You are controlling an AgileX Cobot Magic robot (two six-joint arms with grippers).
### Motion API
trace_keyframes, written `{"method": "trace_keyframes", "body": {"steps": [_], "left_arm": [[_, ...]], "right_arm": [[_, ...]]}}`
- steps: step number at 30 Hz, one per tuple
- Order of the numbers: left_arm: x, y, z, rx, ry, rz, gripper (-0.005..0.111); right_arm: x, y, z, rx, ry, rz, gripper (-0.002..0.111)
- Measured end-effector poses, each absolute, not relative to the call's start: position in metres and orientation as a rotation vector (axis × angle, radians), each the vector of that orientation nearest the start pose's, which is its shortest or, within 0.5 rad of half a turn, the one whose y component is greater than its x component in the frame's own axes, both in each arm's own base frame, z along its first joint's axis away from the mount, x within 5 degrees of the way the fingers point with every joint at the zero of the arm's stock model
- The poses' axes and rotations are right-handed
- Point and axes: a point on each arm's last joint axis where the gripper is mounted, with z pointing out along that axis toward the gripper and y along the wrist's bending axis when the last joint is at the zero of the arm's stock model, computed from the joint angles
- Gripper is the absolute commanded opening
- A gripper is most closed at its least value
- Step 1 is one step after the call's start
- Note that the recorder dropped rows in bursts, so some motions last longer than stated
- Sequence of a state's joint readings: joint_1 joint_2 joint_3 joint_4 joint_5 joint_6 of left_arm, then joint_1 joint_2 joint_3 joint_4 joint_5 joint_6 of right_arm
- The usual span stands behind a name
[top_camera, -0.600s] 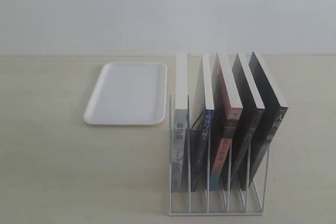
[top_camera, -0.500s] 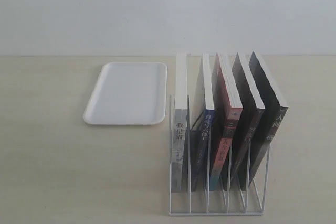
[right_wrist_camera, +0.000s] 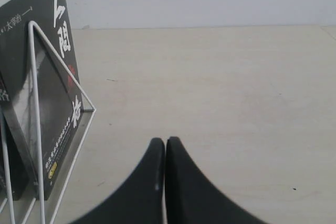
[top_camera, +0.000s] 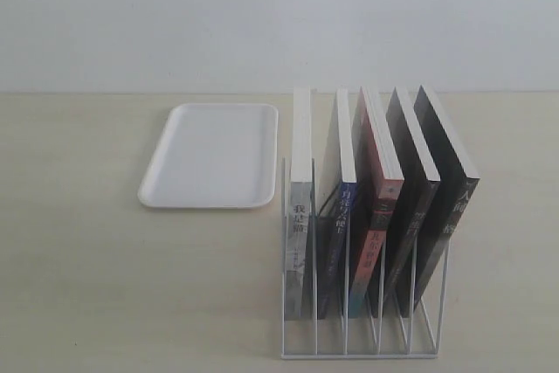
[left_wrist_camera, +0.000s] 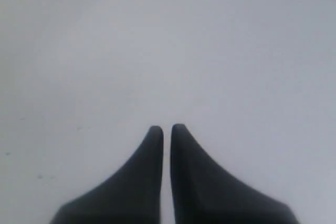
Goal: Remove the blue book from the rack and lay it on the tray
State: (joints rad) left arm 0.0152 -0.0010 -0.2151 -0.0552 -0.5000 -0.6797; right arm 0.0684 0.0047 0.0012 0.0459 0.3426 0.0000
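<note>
Stillness is what the exterior view reports: set against the pictures from half a second back, nothing has shifted, so I judge the task not yet begun. The blue book (top_camera: 339,220) stands upright in the second slot from the left of the rack (top_camera: 358,342), between a pale-spined book (top_camera: 300,207) and the red-and-teal-spined book (top_camera: 377,229), with two black books (top_camera: 434,198) filling the slots further right. The tray (top_camera: 210,156) lies bare and flat just beside the rack's far left corner, apart from it. Neither arm shows in this view. The table (top_camera: 87,286) is a pale wood-grain top, matt and uncluttered, and a plain white wall (top_camera: 262,15) rises behind it. In the left wrist view the left gripper (left_wrist_camera: 167,128) has its dark jaws drawn almost together, only a thin slit between the tips, holding nothing; beyond it is a featureless pale grey surface, and I cannot tell what that is. In the right wrist view the right gripper (right_wrist_camera: 165,140) has its jaws pressed tip to tip, also empty, hanging over bare table just beside the rack's outer end, where a black book (right_wrist_camera: 37,77) leans behind a white wire divider. The blue book is not visible from either wrist, so whichever arm goes for it will first have to part its jaws and find that narrow spine among close neighbours.
</note>
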Motion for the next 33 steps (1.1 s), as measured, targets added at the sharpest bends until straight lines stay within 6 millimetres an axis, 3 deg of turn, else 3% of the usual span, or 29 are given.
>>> {"method": "trace_keyframes", "body": {"steps": [3,4,8,11,13,21,33], "left_arm": [[0.004,0.001,0.342,-0.293,0.623,-0.772,0.005],[0.006,-0.002,0.361,-0.268,0.663,-0.760,0.005],[0.047,0.004,0.428,-0.354,1.157,-0.431,0.005],[0.090,0.006,0.446,-0.297,1.563,-0.185,0.005],[0.118,-0.006,0.441,-0.145,1.802,-0.188,0.005],[0.179,-0.028,0.402,0.062,2.165,-0.285,0.005],[0.186,-0.100,0.393,0.368,2.144,-0.485,0.005]], "right_arm": [[0.054,0.005,0.182,-0.034,1.832,0.093,0.000],[0.054,0.005,0.182,-0.034,1.832,0.093,0.000],[0.054,0.005,0.182,-0.034,1.832,0.093,0.000],[0.054,0.005,0.182,-0.034,1.832,0.093,0.000],[0.054,0.005,0.182,-0.034,1.832,0.093,0.000],[0.054,0.005,0.182,-0.034,1.832,0.093,0.000],[0.054,0.005,0.182,-0.034,1.832,0.093,0.000]]}}
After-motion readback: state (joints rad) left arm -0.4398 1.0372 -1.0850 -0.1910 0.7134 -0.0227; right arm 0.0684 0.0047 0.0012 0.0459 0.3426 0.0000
